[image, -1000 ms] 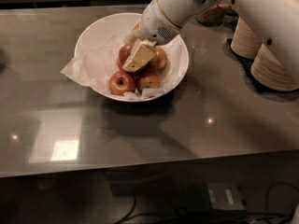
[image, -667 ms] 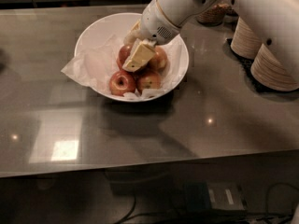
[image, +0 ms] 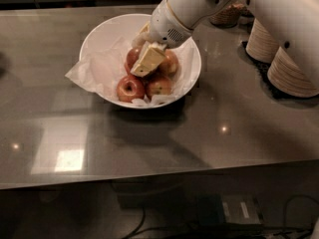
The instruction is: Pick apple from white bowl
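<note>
The white bowl [image: 97, 34] stands on the grey table, lined with crumpled white paper [image: 94, 68]. Several apples lie in it: a darker red one [image: 131, 58] at the back left of the pile, a red one [image: 129, 87] at the front left, and red-yellow ones at the front right [image: 158, 85] and right [image: 170, 63]. My gripper [image: 147, 59] reaches down from the upper right into the bowl. It sits on top of the pile, closed around the darker apple, and hides part of it.
Two stacks of tan disposable bowls [image: 291, 71] stand at the right, under my white arm [image: 259, 4]. A wicker basket [image: 227, 15] is behind them. The paper hangs over the bowl's left rim. The table's front edge [image: 149, 176] runs across below.
</note>
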Motion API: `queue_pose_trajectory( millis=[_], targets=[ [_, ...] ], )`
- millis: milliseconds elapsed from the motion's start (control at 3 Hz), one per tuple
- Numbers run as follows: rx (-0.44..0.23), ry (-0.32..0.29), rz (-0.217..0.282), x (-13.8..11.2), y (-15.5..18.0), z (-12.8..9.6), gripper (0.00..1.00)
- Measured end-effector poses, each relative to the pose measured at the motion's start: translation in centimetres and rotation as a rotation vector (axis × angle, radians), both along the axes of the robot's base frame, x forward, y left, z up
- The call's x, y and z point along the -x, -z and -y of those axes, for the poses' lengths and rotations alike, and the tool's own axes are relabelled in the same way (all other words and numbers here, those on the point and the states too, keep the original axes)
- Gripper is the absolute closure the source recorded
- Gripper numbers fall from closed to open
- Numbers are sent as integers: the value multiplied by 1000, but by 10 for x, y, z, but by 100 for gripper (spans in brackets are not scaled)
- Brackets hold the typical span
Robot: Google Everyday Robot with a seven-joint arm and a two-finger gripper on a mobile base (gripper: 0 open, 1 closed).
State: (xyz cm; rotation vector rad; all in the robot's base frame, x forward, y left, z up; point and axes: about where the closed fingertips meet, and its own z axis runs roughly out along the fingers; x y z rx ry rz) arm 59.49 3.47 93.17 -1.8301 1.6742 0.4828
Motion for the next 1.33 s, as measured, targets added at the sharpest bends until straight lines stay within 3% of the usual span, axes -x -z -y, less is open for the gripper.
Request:
queue_pose_trajectory(
  millis=[333,667,1333],
  targets=[
    [-11,-6,3,1,-3,0,100],
    [-55,-5,45,6,-27,10,100],
    [-110,38,184,22,-87,44,100]
  ],
)
